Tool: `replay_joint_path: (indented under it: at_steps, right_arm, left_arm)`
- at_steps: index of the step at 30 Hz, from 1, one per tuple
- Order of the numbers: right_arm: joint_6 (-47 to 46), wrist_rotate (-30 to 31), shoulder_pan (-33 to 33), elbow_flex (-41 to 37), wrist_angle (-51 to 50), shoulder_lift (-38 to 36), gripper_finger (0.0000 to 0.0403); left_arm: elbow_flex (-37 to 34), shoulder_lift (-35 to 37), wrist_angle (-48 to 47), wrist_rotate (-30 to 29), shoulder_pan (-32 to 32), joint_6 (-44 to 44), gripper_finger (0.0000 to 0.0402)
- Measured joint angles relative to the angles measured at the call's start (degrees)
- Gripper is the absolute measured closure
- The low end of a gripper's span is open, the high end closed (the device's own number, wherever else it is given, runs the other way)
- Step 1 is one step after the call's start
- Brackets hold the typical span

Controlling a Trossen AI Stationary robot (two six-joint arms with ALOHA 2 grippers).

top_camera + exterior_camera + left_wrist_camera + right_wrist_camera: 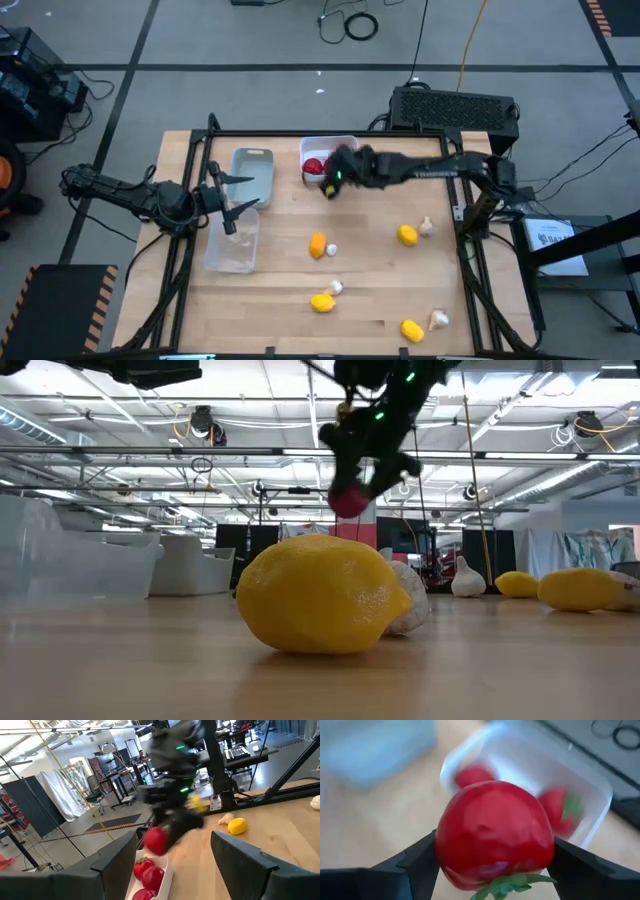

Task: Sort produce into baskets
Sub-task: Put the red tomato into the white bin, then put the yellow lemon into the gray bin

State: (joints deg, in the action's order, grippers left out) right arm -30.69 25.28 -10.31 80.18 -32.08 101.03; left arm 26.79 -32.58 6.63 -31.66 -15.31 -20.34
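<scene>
Holding a red fruit (495, 832) clamped between the right gripper (330, 184)'s fingers, raised just beside the white basket (345, 145), which already contains what look like two or three red fruits (314, 166). Waiting with spread jaws at the table's left side, left gripper (232, 203), above the clear basket (233, 258) and next to the grey basket (252, 175). Scattered across the wooden table (380, 280): lemons (322, 302) and garlic bulbs (438, 319).

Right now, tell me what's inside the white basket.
The white basket holds red fruits: two show in the right wrist view, behind the red fruit clamped in the right gripper. That fruit and the arm cover part of its floor.
</scene>
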Motion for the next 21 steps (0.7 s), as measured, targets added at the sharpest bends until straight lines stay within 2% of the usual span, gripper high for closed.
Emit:
replay_joint_path:
  at_steps: [3,6,8,13,21]
  right_arm:
    - [2.2,-0.6,-4.3,0.0,8.7,2.8,0.0101]
    - [6.1,-6.9,-7.6,0.0,16.6,5.9,0.0100]
    - [7.2,-8.7,-8.9,0.0,21.2,7.6,0.0097]
    - [7.4,-9.0,-11.0,0.0,23.9,10.8,0.0075]
    - [4.5,-9.1,-13.4,0.0,22.7,11.1,0.0044]
  left_arm:
    - [0.0,0.0,0.0,0.0,0.0,0.1,0.0137]
    - [0.0,-0.2,0.0,0.0,0.0,0.5,0.0137]
    - [0.0,-0.4,-0.1,0.0,0.0,0.5,0.0137]
    - [0.0,-2.0,-0.2,0.0,0.0,0.6,0.0137]
    - [0.0,-3.7,0.0,0.0,0.0,0.5,0.0137]
